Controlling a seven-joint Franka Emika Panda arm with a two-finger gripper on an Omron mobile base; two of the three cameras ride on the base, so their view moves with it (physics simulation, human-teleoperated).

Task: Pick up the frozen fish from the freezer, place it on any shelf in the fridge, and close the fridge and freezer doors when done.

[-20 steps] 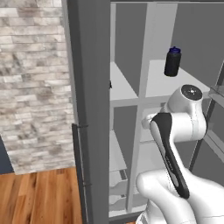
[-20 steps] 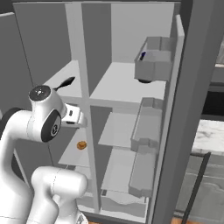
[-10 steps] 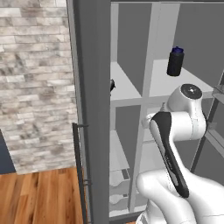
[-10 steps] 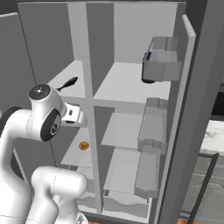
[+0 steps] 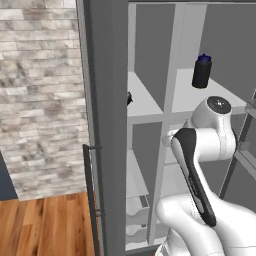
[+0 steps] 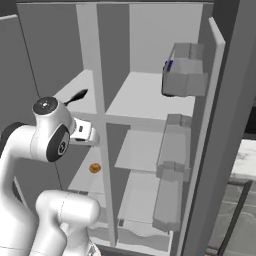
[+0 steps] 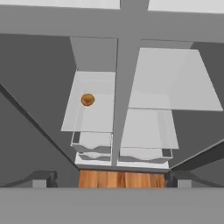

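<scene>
Fish [image 6: 75, 96] lies on the top shelf of the freezer [image 6: 52, 50], a slim dark shape near that shelf's front edge, with 1 pointed end aimed up and to the right. From the left base camera I catch just a dark tip of it [image 5: 129, 98] past the edge of the freezer door [image 5: 105, 125], which stands open in front of the brick wall [image 5: 40, 100].

My gripper [image 7: 111, 180] hangs lower than the fish, in front of the divider between freezer and fridge [image 6: 160, 40], and looks forward and down. Its 2 fingertips [image 7: 43, 178] sit far apart at the bottom of the hand camera with nothing between them, so it is released and carrying nothing.

Below it I see a lower freezer shelf bearing a small round orange thing [image 7: 87, 99], pale drawers under that, and a strip of wood floor [image 7: 122, 178].

On the fridge side, a dark bottle [image 5: 202, 71] with a blue cap stands upright on the top shelf [image 6: 145, 102]. The fridge door [image 6: 235, 150] is swung open as well, its inner bins [image 6: 185, 75] facing the shelves; from the right base camera the topmost bin hides most of the bottle
</scene>
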